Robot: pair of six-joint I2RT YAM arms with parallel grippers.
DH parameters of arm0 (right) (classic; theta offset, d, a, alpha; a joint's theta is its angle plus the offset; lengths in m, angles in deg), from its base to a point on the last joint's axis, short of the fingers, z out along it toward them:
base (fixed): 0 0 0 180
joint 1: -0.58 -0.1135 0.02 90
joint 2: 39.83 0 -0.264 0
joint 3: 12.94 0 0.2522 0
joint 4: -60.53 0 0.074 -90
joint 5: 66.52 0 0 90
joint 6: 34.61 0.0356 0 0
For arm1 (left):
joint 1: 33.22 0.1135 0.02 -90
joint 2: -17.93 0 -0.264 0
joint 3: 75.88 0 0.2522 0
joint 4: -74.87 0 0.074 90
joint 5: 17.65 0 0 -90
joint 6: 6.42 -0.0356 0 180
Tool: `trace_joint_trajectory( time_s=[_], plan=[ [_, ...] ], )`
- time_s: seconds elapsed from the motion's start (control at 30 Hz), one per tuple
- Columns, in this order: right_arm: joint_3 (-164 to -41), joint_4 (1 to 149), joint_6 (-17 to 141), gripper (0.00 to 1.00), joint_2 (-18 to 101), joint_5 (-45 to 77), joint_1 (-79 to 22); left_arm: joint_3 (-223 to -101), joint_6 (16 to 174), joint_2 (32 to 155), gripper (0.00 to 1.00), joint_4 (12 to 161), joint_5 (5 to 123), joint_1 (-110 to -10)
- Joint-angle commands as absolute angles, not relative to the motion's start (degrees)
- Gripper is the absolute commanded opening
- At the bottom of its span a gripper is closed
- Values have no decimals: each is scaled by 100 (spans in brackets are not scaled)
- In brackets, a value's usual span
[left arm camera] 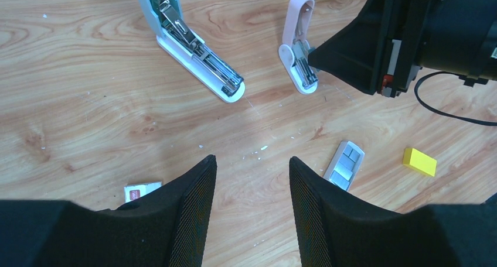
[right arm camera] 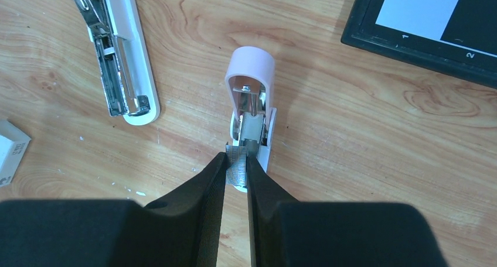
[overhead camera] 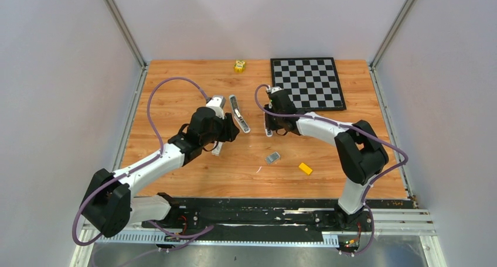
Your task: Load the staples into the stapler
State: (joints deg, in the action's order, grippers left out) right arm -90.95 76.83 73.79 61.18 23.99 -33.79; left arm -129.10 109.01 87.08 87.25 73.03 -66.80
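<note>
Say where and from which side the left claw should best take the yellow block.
Probably from straight above: close the left claw across the narrower width of the yellow block, on its two long side faces. It lies flat on the table, an oblong with bare wood all around, so the open claw could straddle it.

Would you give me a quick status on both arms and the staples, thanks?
Left gripper open, empty. Right gripper shut on the staples, at the open pink stapler's tray. Aside, not blocking: blue stapler, spare staple block.
</note>
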Motion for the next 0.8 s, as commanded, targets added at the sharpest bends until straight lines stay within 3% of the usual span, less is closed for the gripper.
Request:
trace_joint_trajectory(
  time_s=[0.0,0.77],
  plan=[
    [-9235,7675,7453,21,6251,2520,-3321,-12869,10778,8568,52,8750,7283,-6657],
    [-9209,7576,7585,20,6423,2554,-3317,-12866,10723,8638,52,8674,7270,-6656]
  ],
)
